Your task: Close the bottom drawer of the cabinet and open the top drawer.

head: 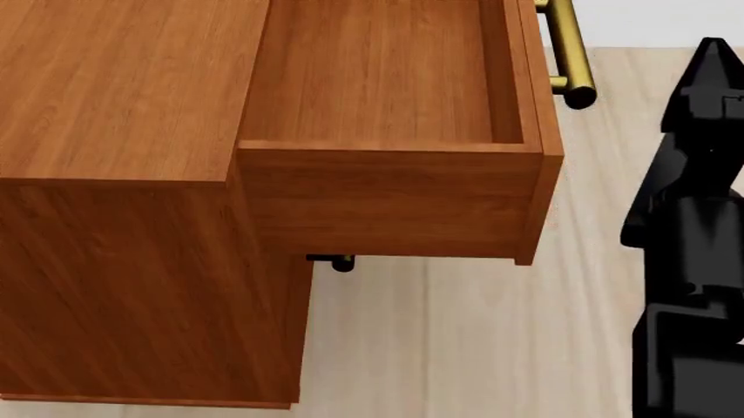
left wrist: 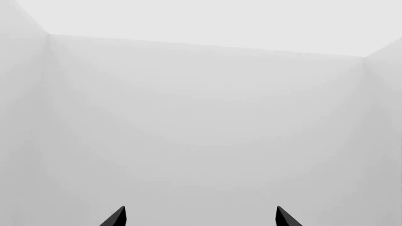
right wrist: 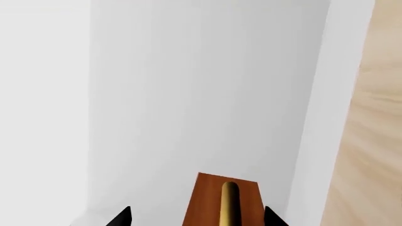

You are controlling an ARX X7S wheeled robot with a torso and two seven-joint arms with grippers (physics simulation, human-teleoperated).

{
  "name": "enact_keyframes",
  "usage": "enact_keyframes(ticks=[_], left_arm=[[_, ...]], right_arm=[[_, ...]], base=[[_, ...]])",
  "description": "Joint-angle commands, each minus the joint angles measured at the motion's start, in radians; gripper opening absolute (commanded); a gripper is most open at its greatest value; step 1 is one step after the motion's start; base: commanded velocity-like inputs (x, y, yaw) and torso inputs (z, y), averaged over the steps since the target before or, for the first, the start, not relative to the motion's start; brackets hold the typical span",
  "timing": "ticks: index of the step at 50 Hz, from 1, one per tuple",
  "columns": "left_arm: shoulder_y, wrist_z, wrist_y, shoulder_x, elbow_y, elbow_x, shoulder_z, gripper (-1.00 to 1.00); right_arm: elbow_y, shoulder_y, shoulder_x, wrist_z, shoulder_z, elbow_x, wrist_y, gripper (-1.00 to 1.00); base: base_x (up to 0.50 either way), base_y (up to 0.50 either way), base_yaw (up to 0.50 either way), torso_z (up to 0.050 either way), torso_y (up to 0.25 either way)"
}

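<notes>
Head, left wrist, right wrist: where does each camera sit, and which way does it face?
Head view: from above, looking down on the cabinet and the pulled-out top drawer with its brass handle; the right arm shows at the edge.
Left wrist view: faces bare pale walls; only two dark fingers show.
Right wrist view: looks along the drawer front and brass handle, fingers either side.
Shared: the head and right wrist views both show the brass handle.
</notes>
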Motion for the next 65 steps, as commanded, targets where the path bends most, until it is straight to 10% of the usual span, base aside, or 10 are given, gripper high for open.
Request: enact_keyframes(ticks=[1, 43, 65], left_arm=[[0.001, -0.004, 0.000, -0.002, 0.003, -0.006, 0.001, 1.00], [0.012, -0.013, 0.016, -0.003, 0.003, -0.012, 0.012, 1.00], [0.018, -0.013, 0.030, 0.000, -0.001, -0.015, 0.017, 1.00]], right_arm=[[-0.049, 0.006, 0.037, 0.043, -0.005, -0.039, 0.004, 1.00], [-0.189, 0.308, 0.424, 0.342, -0.260, -0.256, 0.425, 1.00], [-0.034, 0.760, 0.507, 0.297, -0.508, -0.205, 0.887, 1.00]], base=[[0.00, 0.00, 0.00, 0.000, 0.000], [0.00, 0.00, 0.00, 0.000, 0.000], [0.00, 0.00, 0.00, 0.000, 0.000]])
